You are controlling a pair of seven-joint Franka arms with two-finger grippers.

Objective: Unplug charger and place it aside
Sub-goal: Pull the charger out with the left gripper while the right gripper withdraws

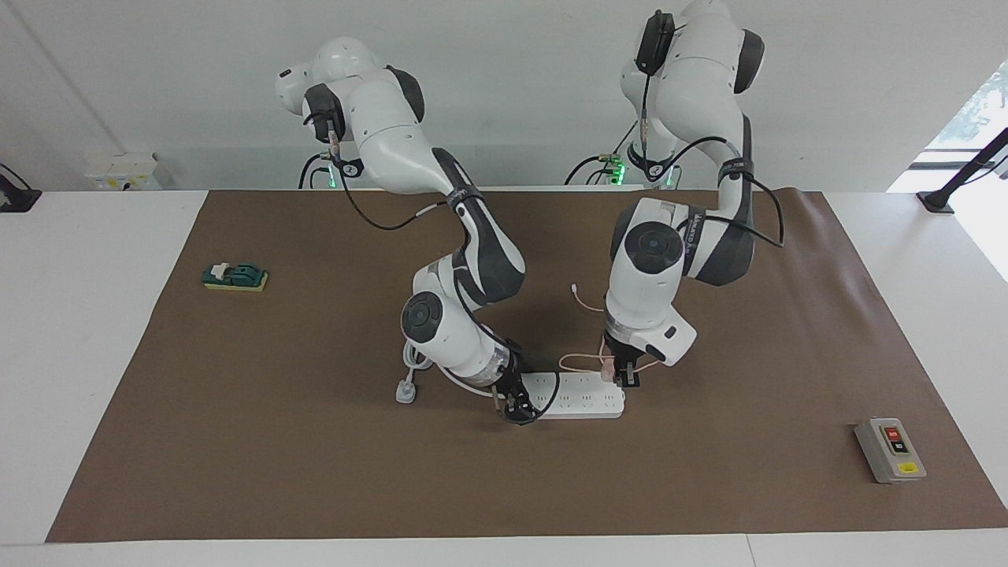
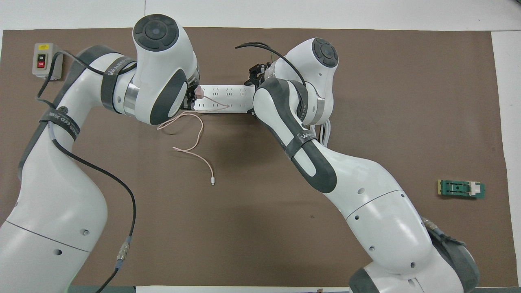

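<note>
The facing view shows what the overhead one hides: the left claw (image 1: 619, 376) is clamped on the small pink charger (image 1: 606, 371), held over the power strip (image 1: 579, 396) at the strip's end toward the left arm. Whether the prongs are clear of the sockets cannot be told. From overhead the left arm's bulky wrist covers that claw almost wholly — only the charger (image 2: 199, 92) peeps out beside it, over the strip (image 2: 224, 99).

The overhead view in turn gives the thin pink cable (image 2: 191, 143) in full: it loops from the charger toward the robots and ends in a small connector lying on the brown mat (image 2: 407, 101). In the facing view only short stretches of it show beside the arm.

The right claw (image 1: 508, 402) is at the strip's other end; its fingers are wide apart. A white plug (image 1: 405, 391) with a thick cord lies just beside that arm.

The strip sits mid-mat. A grey switch box (image 1: 890, 450) lies near the mat's edge toward the left arm's end of the worktop — a green block (image 1: 235, 276) toward the right arm's end, both well apart from the strip, with bare mat between.
</note>
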